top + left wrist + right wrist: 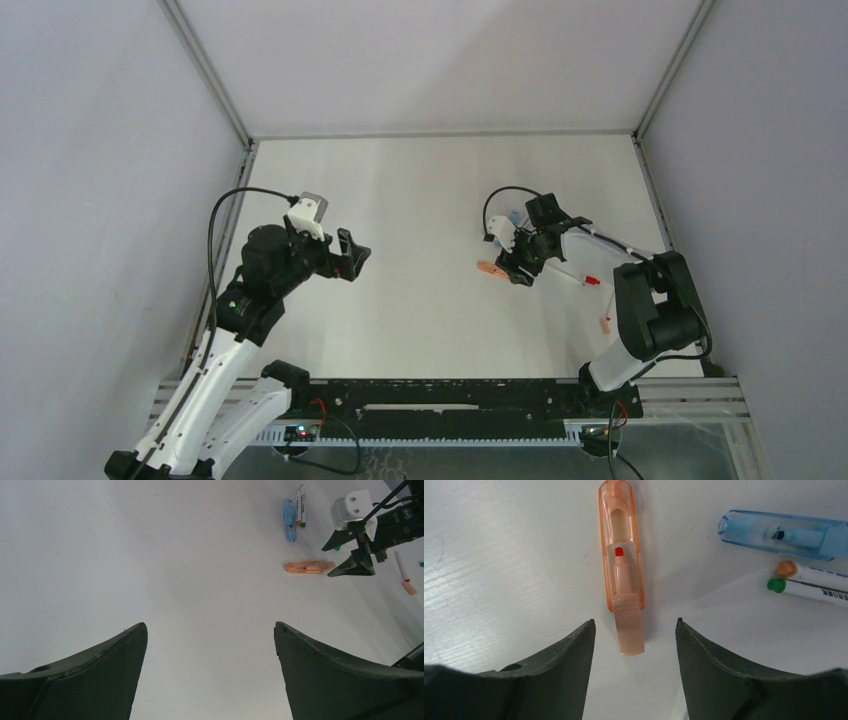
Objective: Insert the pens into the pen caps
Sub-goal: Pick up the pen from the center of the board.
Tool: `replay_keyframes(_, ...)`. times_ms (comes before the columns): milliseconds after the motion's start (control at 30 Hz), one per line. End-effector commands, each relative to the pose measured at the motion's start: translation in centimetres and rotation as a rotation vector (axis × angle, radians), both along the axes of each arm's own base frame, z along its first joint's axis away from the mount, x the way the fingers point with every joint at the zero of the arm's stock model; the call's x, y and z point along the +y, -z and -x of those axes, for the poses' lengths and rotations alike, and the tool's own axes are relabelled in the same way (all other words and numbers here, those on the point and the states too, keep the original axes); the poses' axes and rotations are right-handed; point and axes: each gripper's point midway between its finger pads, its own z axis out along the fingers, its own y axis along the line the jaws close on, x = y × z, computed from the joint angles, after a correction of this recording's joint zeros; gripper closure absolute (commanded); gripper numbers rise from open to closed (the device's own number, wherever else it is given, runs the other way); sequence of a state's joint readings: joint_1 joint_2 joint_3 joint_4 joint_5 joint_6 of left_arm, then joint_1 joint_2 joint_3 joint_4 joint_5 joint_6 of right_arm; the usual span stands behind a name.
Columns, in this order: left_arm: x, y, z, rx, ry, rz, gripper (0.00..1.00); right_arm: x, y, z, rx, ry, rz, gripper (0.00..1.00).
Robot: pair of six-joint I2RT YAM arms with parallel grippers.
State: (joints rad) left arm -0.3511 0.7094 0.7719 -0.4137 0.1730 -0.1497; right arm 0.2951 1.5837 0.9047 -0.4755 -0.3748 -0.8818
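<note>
An orange see-through pen cap [620, 545] lies on the table with a short salmon pen [629, 630], red-tipped, pushed into it. The pen's bare end reaches in between the fingers of my right gripper [635, 625], whose jaws stand apart, with a gap on each side of it. From above, this gripper [515, 272] is low over that orange piece [488, 268]. A light blue pen cap [784, 535] with a pen inside lies to the right, beside two white pens [819, 582]. My left gripper [210, 626] hangs open over bare table, holding nothing.
A white pen with a red tip [575, 275] lies just right of the right gripper, and a small salmon cap [606, 323] sits nearer the right arm's base. Grey walls enclose the table on three sides.
</note>
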Motion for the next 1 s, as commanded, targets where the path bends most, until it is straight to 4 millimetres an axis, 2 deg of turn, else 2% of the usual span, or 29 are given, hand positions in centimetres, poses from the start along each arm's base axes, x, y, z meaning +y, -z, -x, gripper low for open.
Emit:
replay_keyframes(0,-0.2,0.3,-0.1,-0.001,0.016,0.009,0.00,0.4,-0.4,-1.3,-0.026,0.020,0.003,0.33)
replay_keyframes(133,-0.1,0.2,0.0,-0.008,0.012,0.011,0.00,0.8,0.3,-0.8,-0.003,0.005,0.017,0.36)
replay_keyframes(300,-0.1,0.2,0.0,-0.010,0.013,0.013,0.00,0.3,1.2,-0.7,0.013,0.013,0.052,0.40)
replay_keyframes(600,0.1,-0.2,0.2,-0.024,0.007,0.016,0.00,0.6,2.6,0.5,0.036,-0.036,0.107,0.53)
replay_keyframes(867,0.2,-0.4,0.3,-0.036,0.008,0.020,0.00,1.3,2.5,1.2,0.034,-0.073,0.101,0.69)
replay_keyframes(967,0.1,-0.6,0.4,-0.044,0.011,0.024,0.00,1.5,2.0,1.3,0.022,-0.077,0.087,0.78)
